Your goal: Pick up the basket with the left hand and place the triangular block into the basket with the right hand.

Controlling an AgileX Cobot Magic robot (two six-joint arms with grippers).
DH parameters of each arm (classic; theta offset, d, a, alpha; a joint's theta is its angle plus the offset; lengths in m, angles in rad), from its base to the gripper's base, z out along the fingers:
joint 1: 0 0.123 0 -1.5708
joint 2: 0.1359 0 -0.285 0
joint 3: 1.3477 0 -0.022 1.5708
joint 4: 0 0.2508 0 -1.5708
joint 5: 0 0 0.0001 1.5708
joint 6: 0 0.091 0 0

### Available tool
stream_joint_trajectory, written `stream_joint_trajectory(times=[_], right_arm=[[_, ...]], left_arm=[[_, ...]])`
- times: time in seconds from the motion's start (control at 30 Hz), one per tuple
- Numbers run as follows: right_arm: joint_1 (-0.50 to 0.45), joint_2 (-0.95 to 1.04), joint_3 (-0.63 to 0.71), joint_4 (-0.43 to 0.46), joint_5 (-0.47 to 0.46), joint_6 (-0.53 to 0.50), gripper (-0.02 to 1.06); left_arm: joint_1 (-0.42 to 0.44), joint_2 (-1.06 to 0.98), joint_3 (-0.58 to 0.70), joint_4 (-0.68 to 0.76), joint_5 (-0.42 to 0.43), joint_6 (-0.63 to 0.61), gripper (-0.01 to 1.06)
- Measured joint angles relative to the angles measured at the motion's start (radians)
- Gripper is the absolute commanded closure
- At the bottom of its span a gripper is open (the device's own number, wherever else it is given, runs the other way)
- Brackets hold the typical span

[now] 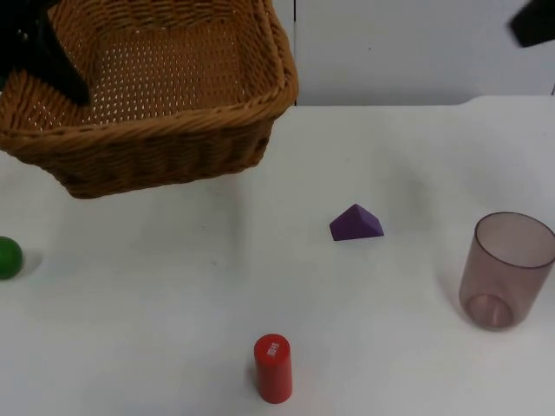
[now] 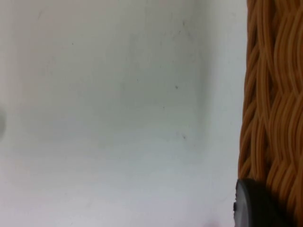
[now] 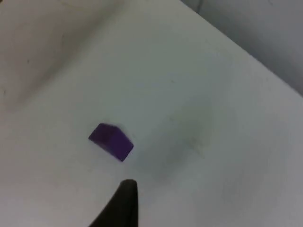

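The woven wicker basket (image 1: 165, 130) hangs tilted above the table's back left, its shadow on the white top beneath it. My left gripper (image 1: 68, 76) is shut on its left rim; the left wrist view has the basket's wall (image 2: 274, 94) beside a black fingertip (image 2: 251, 205). A purple triangular block (image 1: 355, 224) lies on the table right of centre, apart from everything. My right gripper (image 3: 122, 203) hovers high at the back right, above and short of the block (image 3: 111, 141), holding nothing.
A red cylinder (image 1: 273, 368) stands near the front edge at the middle. A green ball (image 1: 9, 256) sits at the far left. A translucent pinkish cup (image 1: 506, 269) stands upright at the right. The grey partition wall (image 1: 408, 43) closes the back.
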Motion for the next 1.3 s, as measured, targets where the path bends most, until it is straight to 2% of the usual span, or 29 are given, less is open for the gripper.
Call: stream_joint_trajectory(times=[0.13,0.2,0.3,0.5,0.63,0.8,1.0,1.3], right_arm=[[0.046,0.216,-0.157,-0.009,0.000,-0.108,0.00],[0.050,0.266,-0.187,-0.012,0.010,-0.143,0.00],[0.054,0.391,-0.285,-0.009,0.075,-0.264,0.00],[0.054,0.522,-0.383,0.015,0.167,-0.345,0.00],[0.056,0.629,-0.429,0.116,0.192,-0.435,0.00],[0.080,0.710,-0.428,0.145,0.187,-0.479,0.00],[0.116,0.782,-0.433,0.153,0.126,-0.537,0.00],[0.121,0.875,-0.537,0.155,0.164,-0.527,0.00]], left_arm=[[0.000,0.000,0.000,0.000,0.010,0.000,1.05],[0.000,0.000,0.000,0.000,0.016,0.000,1.05],[0.000,0.000,0.000,0.000,0.023,0.000,1.05],[0.000,0.000,0.000,0.000,0.023,0.000,1.05],[0.000,0.000,0.000,0.000,0.023,0.000,1.05],[0.000,0.000,0.000,0.000,0.023,0.000,1.05],[0.000,0.000,0.000,0.000,0.025,-0.006,1.05],[0.000,0.000,0.000,0.000,0.027,-0.015,1.05]])
